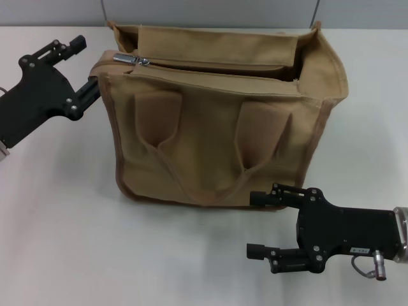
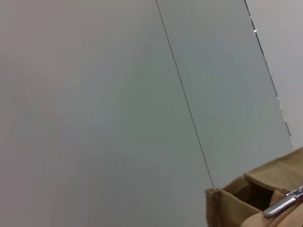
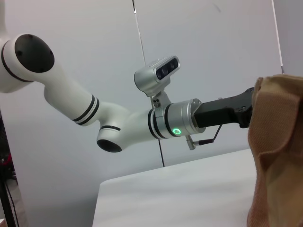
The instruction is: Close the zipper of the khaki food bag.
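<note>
Tan canvas khaki food bag [image 1: 217, 127] gapes, zipper [image 1: 131, 60] pull at your left gripper [image 1: 83, 64], fingers apparently spread; right gripper [image 1: 255, 223] open near the front bottom edge.

A robotics lab or test room is showing here: a plain white table [image 1: 64, 255] is sitting against bare grey wall panels [image 2: 118, 94] (seamed, undecorated), nothing homely.

- A pale white worktop [image 1: 57, 223] is carrying everything here, stretching across the head view and reaching back to a grey wall.
- The khaki food bag [image 1: 217, 127] is standing upright directly on it, toward the far middle, its base resting flat on the surface.
- Its two looped handles are hanging down the near face.
</note>
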